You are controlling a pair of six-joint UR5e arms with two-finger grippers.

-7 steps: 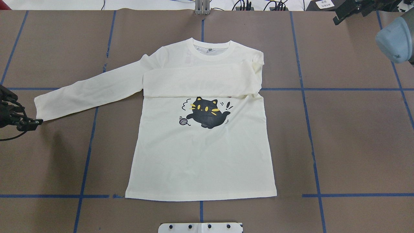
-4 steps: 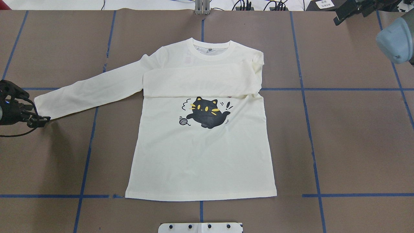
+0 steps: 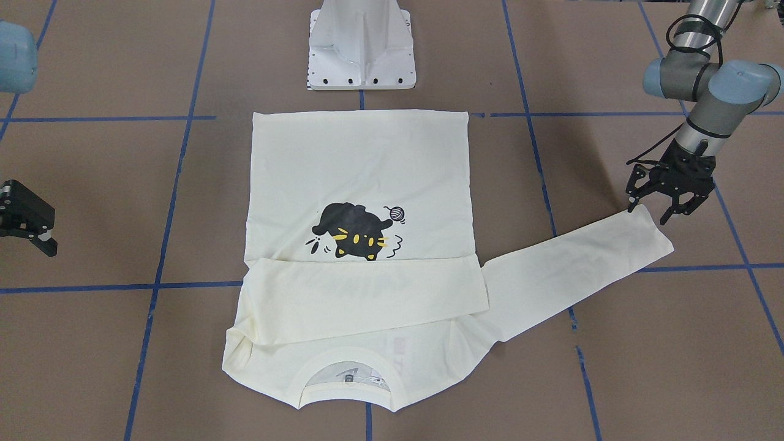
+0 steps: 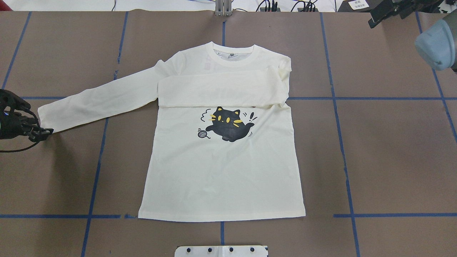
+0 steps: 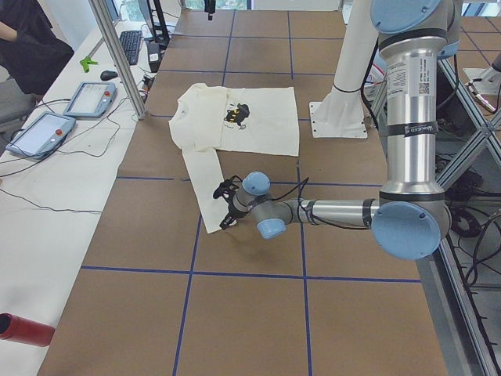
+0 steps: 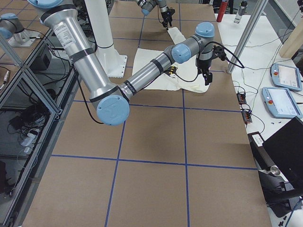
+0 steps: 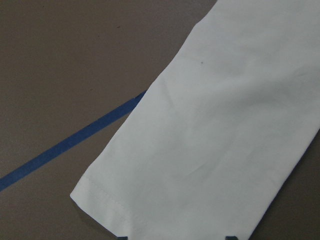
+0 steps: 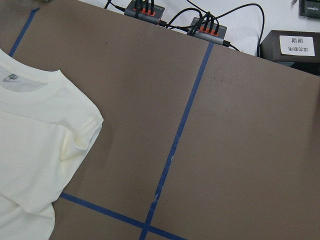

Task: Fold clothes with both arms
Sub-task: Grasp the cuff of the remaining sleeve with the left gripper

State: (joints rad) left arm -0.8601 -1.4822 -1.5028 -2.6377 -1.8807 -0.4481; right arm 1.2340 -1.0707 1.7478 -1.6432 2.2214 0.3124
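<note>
Now, shirt [image 4: 221,178]: flat on the bench [image 4: 392,160], cat print up, one sleeve [image 4: 217,91] folded across the chest, other outstretched.
Left tool [image 3: 648,214]: part open, closing at the outstretched cuff [image 3: 652,236].
Right tool [image 3: 33,236]: apart from shirt; open, holding nothing.

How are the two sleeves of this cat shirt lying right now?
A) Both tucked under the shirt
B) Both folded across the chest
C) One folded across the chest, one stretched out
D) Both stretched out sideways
C: one sleeve lies folded across the shirt above the cat print, while the other sleeve stretches out to the left gripper.
</note>
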